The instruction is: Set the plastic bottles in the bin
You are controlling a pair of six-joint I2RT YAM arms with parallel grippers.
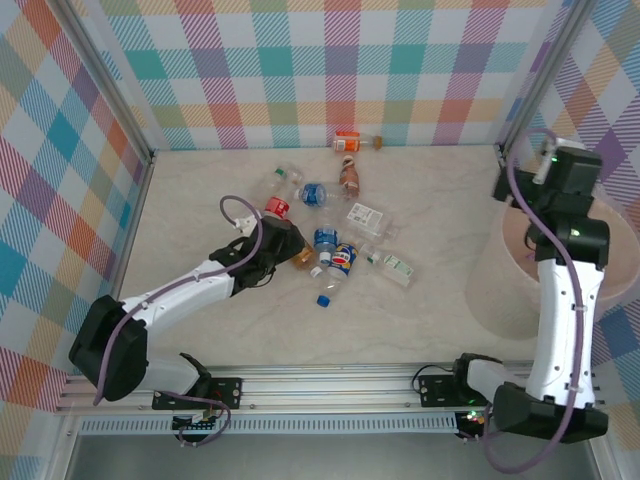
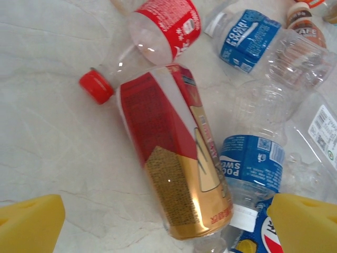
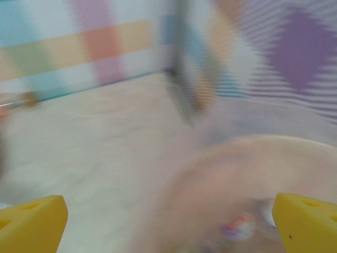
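Top external: is looking down from above and behind the arm bases (image 1: 195,385), is facing the far checked wall (image 1: 330,70), and is taking in the whole table (image 1: 200,320) from far away.
Left wrist: is looking steeply down at the plastic bottles (image 2: 174,153) from very near.
Right wrist: is looking low across the bin (image 3: 237,179) toward a wall corner; the picture is blurred.
Shared, top and left wrist: the plastic bottles in the middle of the table.
Shared, top and right wrist: the bin at the right side and the checked wall.
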